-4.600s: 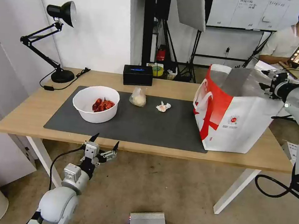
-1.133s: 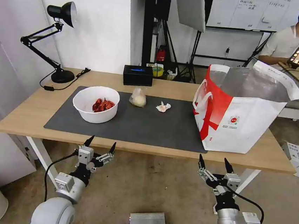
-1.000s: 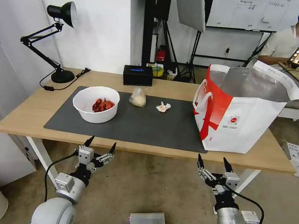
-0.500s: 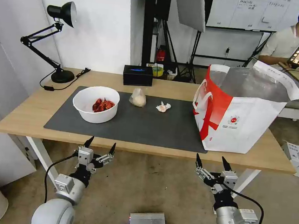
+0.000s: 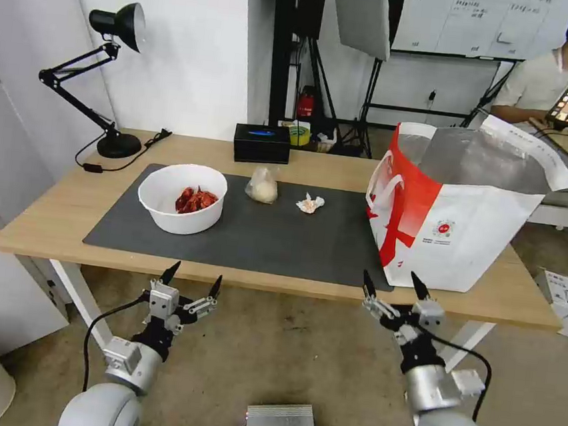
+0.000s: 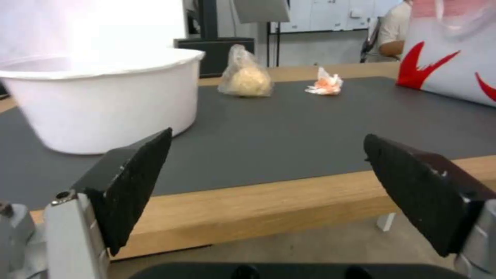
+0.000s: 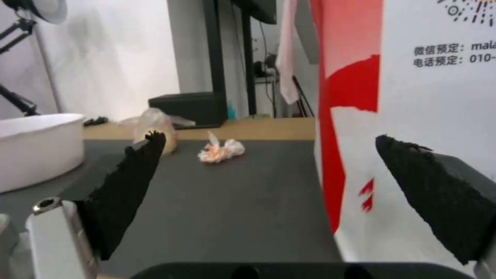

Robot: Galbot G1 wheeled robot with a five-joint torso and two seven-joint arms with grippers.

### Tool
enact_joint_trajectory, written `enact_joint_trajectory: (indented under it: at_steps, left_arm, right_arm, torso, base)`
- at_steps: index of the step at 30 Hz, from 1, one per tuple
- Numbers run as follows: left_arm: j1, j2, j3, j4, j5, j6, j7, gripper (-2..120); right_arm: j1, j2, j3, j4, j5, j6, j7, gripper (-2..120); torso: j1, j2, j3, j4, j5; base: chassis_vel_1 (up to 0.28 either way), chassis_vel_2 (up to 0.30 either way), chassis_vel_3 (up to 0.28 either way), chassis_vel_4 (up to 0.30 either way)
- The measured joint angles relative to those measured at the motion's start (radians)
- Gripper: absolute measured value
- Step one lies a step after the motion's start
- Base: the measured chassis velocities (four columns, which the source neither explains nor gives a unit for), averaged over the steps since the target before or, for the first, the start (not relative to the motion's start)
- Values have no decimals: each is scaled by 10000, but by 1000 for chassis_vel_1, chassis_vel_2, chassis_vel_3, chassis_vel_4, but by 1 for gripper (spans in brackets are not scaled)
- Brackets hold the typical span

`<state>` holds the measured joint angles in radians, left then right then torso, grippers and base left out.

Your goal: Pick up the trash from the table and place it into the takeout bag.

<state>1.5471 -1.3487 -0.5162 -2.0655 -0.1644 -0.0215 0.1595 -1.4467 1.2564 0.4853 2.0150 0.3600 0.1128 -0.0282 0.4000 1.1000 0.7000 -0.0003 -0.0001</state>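
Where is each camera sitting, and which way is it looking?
Head view: up on the robot's head, looking down at the table; the left gripper and right gripper, both open, show below its front edge.
Left wrist view: low at the table edge, facing the white bowl.
Right wrist view: low, facing the takeout bag.
All views share the crumpled tissue.

White wall (image 5: pixel 200 44), brown concrete floor (image 5: pixel 297 355), black desk lamp (image 5: pixel 115 22), tripod stands (image 5: pixel 368 107), whiteboard (image 5: pixel 470 20), grey metal box (image 5: pixel 280 425) on floor.
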Motion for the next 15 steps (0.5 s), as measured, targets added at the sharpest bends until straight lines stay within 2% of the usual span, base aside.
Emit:
enact_joint_trajectory:
  at_steps: [5, 10, 15]
  left_arm:
    - [81, -35, 10, 55, 35, -38, 10, 100]
    - [106, -111, -50, 57, 42, -60, 14, 100]
    - [126, -165, -70, 41, 44, -61, 15, 100]
  right_arm:
    - [971, -270, -546, -782, 271, 0, 107, 100]
    - [1652, -196, -1241, -1336, 334, -31, 170, 100]
    - [2033, -161, -1510, -1599, 353, -86, 246, 100]
  torso:
    - [0, 0, 1, 5, 2]
    - [0, 0, 1, 3, 2]
    - [0, -1, 0, 4, 1]
  base:
    - [0, 0, 0, 0]
    - [0, 0, 0, 0]
    - [0, 0, 0, 0]
